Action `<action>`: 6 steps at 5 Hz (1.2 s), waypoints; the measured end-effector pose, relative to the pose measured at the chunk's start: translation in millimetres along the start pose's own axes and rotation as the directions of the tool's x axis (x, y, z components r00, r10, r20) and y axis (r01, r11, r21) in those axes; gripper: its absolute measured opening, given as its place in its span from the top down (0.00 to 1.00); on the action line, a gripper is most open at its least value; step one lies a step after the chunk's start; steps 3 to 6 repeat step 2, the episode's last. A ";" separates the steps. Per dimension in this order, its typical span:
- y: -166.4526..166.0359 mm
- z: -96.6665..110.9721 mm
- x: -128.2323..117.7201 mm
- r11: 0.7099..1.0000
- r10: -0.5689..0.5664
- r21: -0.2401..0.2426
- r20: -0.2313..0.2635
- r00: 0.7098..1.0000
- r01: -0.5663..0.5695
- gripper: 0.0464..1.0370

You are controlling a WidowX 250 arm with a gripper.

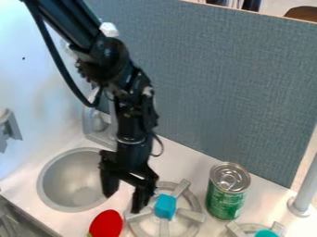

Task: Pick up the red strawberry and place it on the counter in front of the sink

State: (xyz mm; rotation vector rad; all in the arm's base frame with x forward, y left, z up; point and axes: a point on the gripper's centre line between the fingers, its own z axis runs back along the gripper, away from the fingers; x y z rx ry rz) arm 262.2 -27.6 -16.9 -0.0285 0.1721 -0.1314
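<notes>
The black gripper [125, 199] hangs down from the upper left, between the sink and the left burner, its two fingers apart with nothing between them. Just below it on the counter lies a red object [106, 224] with a bit of green at its lower edge. A blue block-like piece [165, 206] is at the centre of the grey burner [197, 217], right of the gripper. A green can [226, 190] with a silver top stands upright to the right of that burner.
The round grey sink [52, 185] is left of the gripper, with a grey faucet [99, 122] behind. A second burner with a teal centre [266, 233] shows at the lower right, near a grey post [305, 194]. A blue-grey panel [217, 88] stands behind the counter.
</notes>
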 end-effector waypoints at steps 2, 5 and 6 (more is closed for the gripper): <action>-48.8 -8.1 20.9 0.997 -0.075 0.019 0.052 0.996 0.074 0.04; -48.8 -8.1 20.9 0.997 -0.075 0.019 0.052 0.996 0.074 0.04; -48.8 -8.1 20.9 0.997 -0.075 0.019 0.052 0.996 0.074 0.04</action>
